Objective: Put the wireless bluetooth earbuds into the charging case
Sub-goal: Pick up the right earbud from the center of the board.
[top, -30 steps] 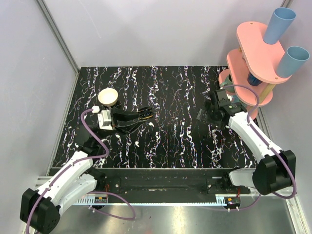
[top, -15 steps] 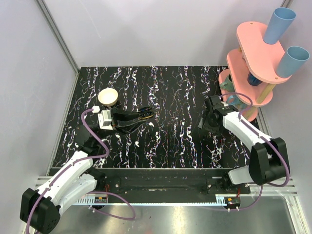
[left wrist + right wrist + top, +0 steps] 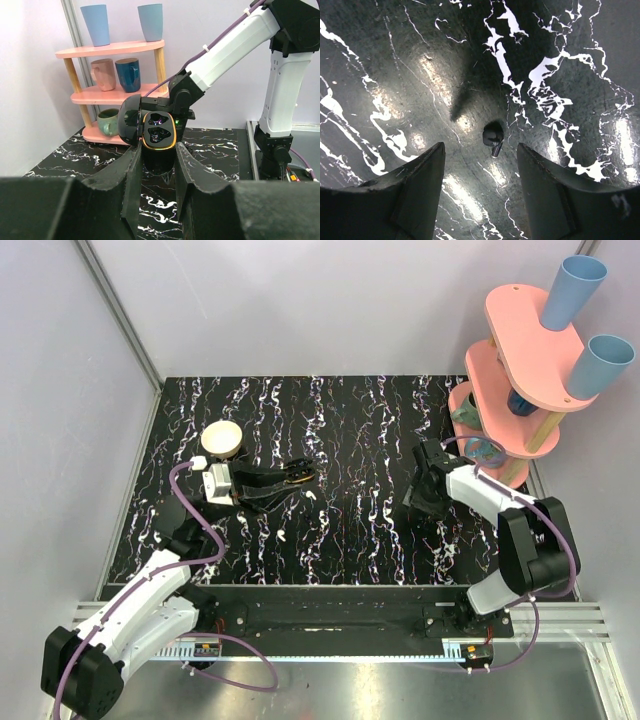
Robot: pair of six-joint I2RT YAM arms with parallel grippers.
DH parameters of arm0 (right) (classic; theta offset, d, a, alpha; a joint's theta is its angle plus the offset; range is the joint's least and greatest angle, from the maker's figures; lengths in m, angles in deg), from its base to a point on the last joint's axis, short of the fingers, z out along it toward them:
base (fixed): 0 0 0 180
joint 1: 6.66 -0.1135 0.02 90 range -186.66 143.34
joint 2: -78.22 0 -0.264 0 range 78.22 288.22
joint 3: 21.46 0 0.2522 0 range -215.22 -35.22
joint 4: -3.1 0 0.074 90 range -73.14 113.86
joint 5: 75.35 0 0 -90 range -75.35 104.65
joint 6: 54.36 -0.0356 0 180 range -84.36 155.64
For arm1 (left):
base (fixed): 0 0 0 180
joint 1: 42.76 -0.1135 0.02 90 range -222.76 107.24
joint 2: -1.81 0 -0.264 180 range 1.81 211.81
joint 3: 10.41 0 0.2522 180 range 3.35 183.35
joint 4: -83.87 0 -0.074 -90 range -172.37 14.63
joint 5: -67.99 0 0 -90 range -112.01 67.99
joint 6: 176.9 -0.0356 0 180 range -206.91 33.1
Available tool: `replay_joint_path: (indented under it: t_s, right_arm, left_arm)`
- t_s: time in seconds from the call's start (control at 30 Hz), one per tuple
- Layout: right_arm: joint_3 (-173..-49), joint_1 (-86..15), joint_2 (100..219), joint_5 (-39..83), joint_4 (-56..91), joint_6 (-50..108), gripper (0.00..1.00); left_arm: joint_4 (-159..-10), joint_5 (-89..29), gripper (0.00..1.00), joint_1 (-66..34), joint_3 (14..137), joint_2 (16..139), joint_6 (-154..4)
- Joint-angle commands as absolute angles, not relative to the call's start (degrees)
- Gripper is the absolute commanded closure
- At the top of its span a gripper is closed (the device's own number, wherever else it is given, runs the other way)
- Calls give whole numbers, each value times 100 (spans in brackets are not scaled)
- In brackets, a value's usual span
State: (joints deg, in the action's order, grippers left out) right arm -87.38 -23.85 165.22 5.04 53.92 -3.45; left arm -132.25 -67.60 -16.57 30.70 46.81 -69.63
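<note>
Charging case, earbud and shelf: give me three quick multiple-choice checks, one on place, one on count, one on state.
1. Where is the dark earbud?
A) on the table, between the right gripper's fingers
B) inside the case
C) on the shelf

2. How many light blue cups stand on top of the pink shelf?
A) one
B) two
C) four

3. The charging case is:
A) shut, lying on the table
B) open, clamped in the left gripper
C) open, on the shelf

Answers:
1 A, the right wrist view shows it lying in the gap, untouched.
2 B, two stand side by side.
3 B, its lid is swung aside and its sockets face the camera.
</note>
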Motion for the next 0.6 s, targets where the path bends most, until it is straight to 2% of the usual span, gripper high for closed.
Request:
replay_joint_path:
  t_s: [0.0, 0.57]
  right_arm:
    - [-8752, -2371, 16707, 410, 5140, -382, 34]
    - [-8505, -2257, 16883, 348, 4745, -241, 41]
  left_arm:
    - [-13422, -6587, 100, -1649, 3217, 4594, -7100]
    - [-13387, -6570, 100, -1657, 3235, 4611, -7091]
